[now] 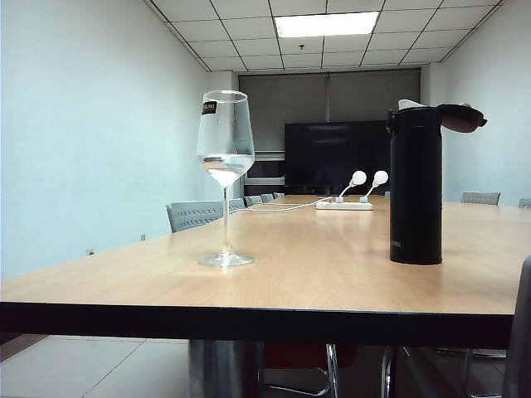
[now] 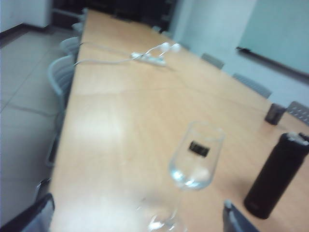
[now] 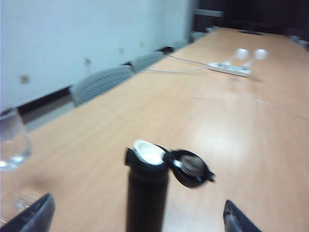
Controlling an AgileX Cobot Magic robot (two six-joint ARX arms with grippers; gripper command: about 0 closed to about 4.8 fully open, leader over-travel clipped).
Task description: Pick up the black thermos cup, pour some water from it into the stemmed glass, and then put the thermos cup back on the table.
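left gripper: jaws spread wide, empty, held up short of the stemmed glass | right gripper: jaws spread wide, empty, held up short of the black thermos cup without touching | thermos upright, flip lid open | glass upright, some water inside, well left of thermos on table

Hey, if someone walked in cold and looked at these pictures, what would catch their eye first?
Two tall things stand apart on the table: the stemmed glass on the left, already holding some water, and the black thermos cup on the right, its flip lid hinged open. Both grippers are open and hold nothing, the left gripper held up short of the glass and the right gripper held up short of the thermos.
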